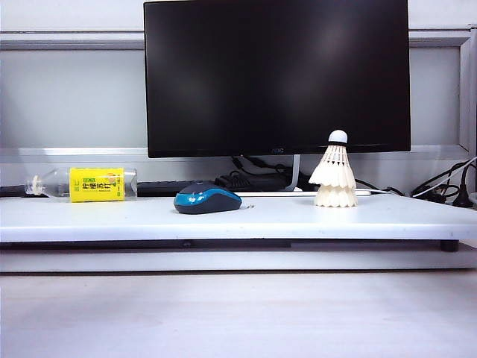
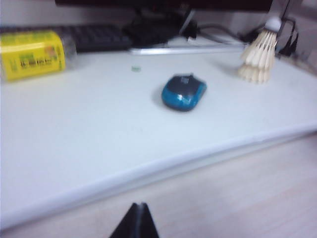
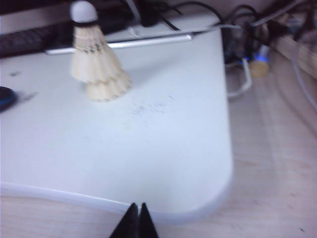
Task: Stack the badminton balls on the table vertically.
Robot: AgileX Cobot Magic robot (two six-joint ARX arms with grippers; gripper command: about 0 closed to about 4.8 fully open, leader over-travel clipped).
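Two white badminton balls (image 1: 335, 177) stand nested one over the other, cork tip up, on the right part of the white table (image 1: 112, 216). The stack also shows in the left wrist view (image 2: 257, 57) and in the right wrist view (image 3: 96, 62). My left gripper (image 2: 139, 206) is shut and empty, pulled back over the pale wood surface in front of the table's edge. My right gripper (image 3: 137, 205) is shut and empty too, just off the table's front edge, well short of the stack. Neither gripper appears in the exterior view.
A blue-black mouse (image 1: 207, 200) lies mid-table. A bottle with a yellow label (image 1: 89, 184) lies on its side at the left. A black monitor (image 1: 276, 74) stands behind, with a keyboard (image 2: 96, 37) at the back left and cables (image 1: 447, 190) at the back right.
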